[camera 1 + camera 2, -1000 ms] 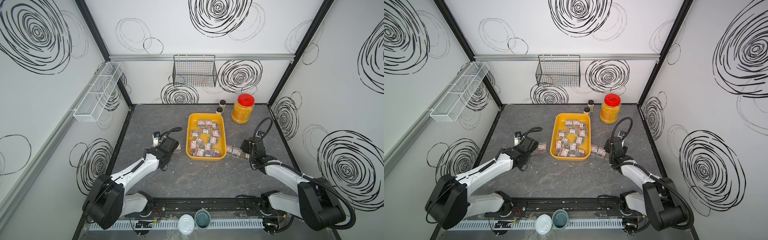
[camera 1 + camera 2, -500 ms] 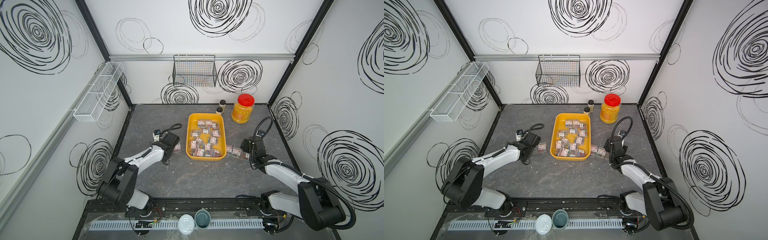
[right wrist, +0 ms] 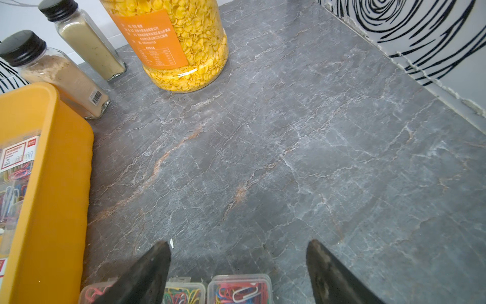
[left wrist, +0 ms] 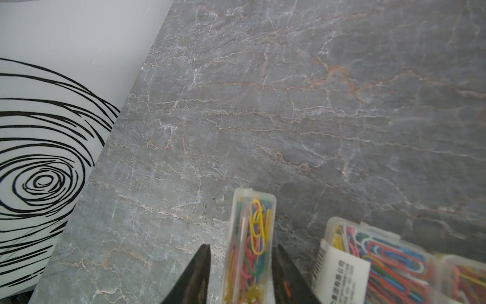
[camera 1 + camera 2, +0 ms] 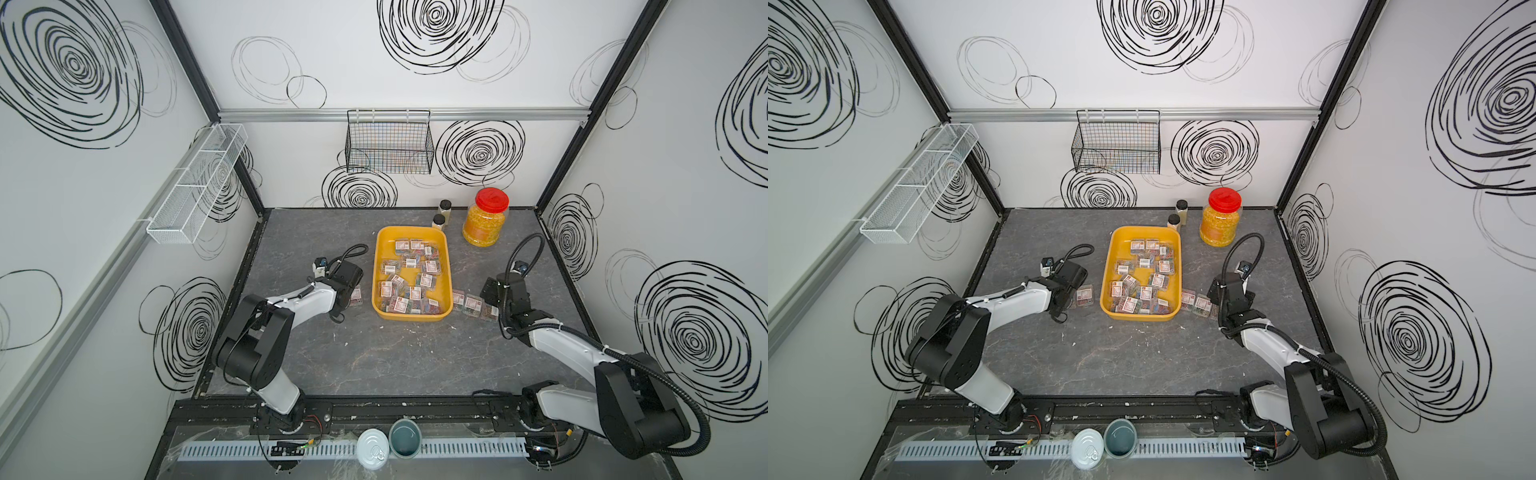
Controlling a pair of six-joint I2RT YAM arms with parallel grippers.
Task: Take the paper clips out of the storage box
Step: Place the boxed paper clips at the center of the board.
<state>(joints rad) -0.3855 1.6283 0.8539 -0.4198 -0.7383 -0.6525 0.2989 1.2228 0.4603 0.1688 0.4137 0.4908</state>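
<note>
The yellow storage box (image 5: pixel 376 270) (image 5: pixel 1106 270) sits mid-table with several clear cases of paper clips (image 5: pixel 411 274) (image 5: pixel 1146 282) inside. My left gripper (image 5: pixel 349 293) (image 4: pixel 242 246) is low at the box's left side. Its jaws stand slightly apart around one case (image 4: pixel 249 237) that stands on edge on the table, with a gap on one side. More cases (image 4: pixel 381 263) (image 5: pixel 355 296) lie beside it. My right gripper (image 5: pixel 490 297) (image 3: pixel 238 242) is wide open just right of the box (image 3: pixel 60 184), above cases on the table (image 3: pixel 239 289) (image 5: pixel 471 302).
A red-lidded jar of yellow grains (image 5: pixel 484 218) and two black-capped bottles (image 5: pixel 444 206) stand behind the box. A black wire basket (image 5: pixel 388 141) hangs on the back wall and a white wire shelf (image 5: pixel 195 187) on the left wall. A can (image 5: pixel 372 448) and a cup (image 5: pixel 405 436) sit at the front rail.
The left arm has folded in towards the box's left side, and its jaws have parted from the case they were shut on. The right arm has not moved.
</note>
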